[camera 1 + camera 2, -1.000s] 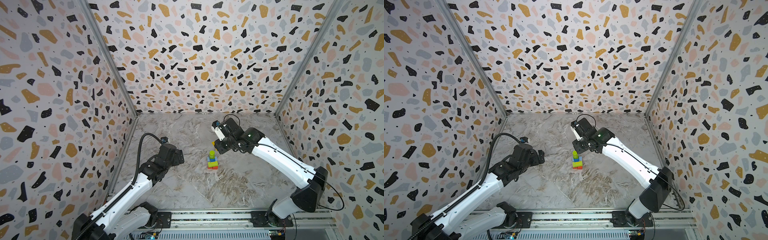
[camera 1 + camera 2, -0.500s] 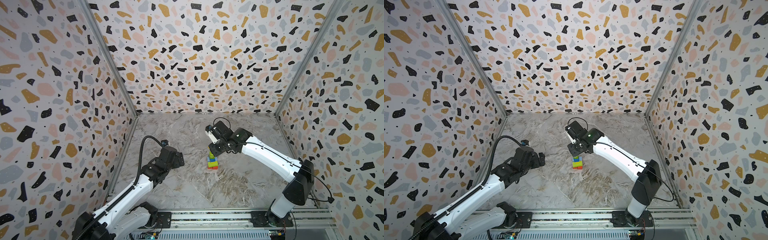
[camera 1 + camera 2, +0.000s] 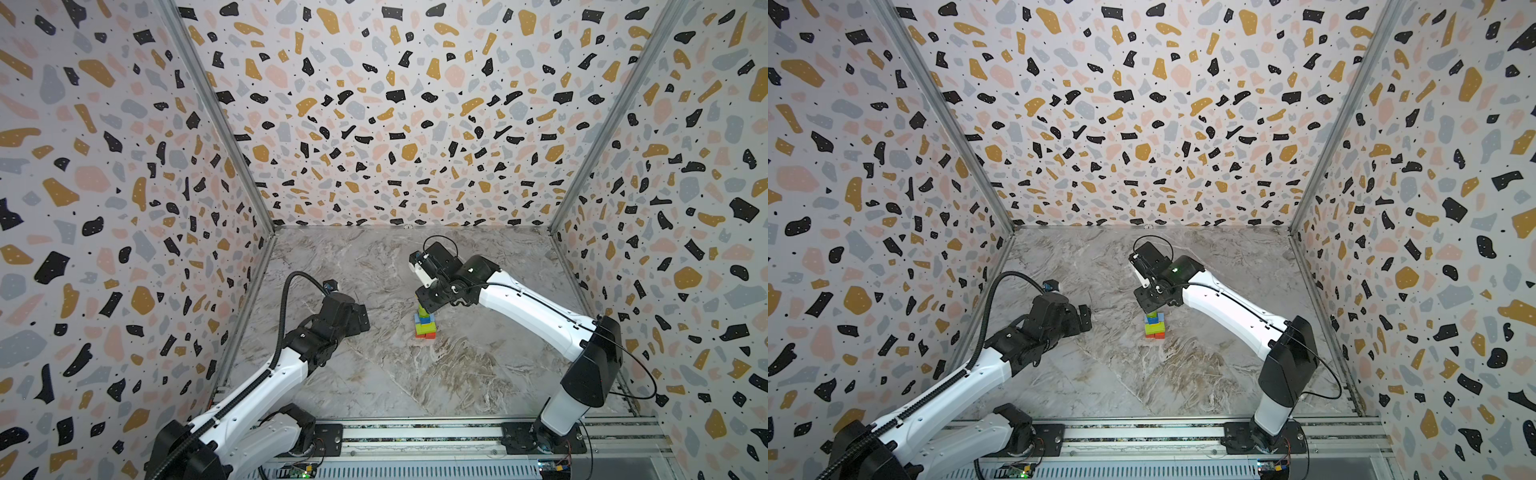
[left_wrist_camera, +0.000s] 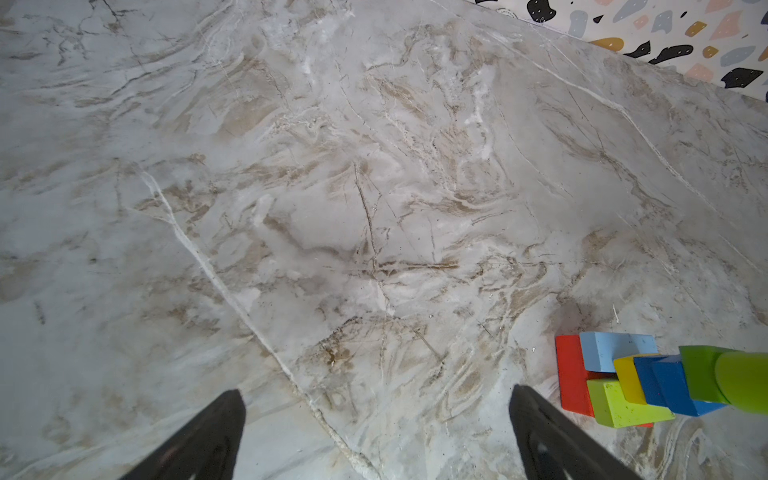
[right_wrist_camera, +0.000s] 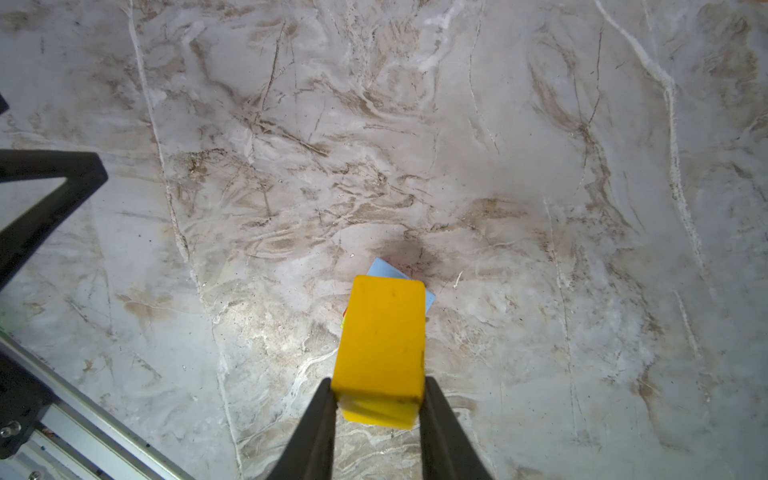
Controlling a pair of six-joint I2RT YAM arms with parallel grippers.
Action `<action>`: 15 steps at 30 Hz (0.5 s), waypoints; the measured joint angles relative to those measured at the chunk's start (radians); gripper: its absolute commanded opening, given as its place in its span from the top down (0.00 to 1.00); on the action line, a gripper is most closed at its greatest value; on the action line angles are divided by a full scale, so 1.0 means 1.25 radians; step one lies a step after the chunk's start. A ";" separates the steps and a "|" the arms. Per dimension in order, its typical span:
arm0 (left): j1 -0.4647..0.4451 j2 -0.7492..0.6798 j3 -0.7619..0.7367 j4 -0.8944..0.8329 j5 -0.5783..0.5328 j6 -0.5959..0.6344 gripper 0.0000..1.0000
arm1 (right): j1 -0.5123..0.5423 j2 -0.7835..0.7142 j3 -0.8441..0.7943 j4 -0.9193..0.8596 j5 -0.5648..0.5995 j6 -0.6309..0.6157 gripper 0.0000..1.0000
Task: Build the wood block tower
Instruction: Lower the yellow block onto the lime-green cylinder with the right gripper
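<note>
Right jaws, pinching a yellow block (image 5: 380, 345), have swung seemingly over the tower (image 3: 424, 326); left jaws gape empty

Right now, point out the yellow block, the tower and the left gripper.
yellow block (image 5: 382, 340), right wrist view, its upper face.
wood block tower (image 3: 424, 326), in a top view, mid-column.
left gripper (image 4: 375, 390), left wrist view, midway between open fingertips.

The wood block tower (image 3: 424, 327) stands mid-desk (image 3: 415, 382). My right gripper (image 3: 427, 306) hangs directly above it, a wood block (image 5: 380, 345) between its jaws. My left gripper (image 3: 362, 318) hangs to the tower's left, apart from it.
</note>
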 measured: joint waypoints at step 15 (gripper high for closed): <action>0.000 0.009 0.000 0.005 0.003 0.000 0.00 | 0.000 0.010 0.000 0.001 -0.003 -0.002 0.76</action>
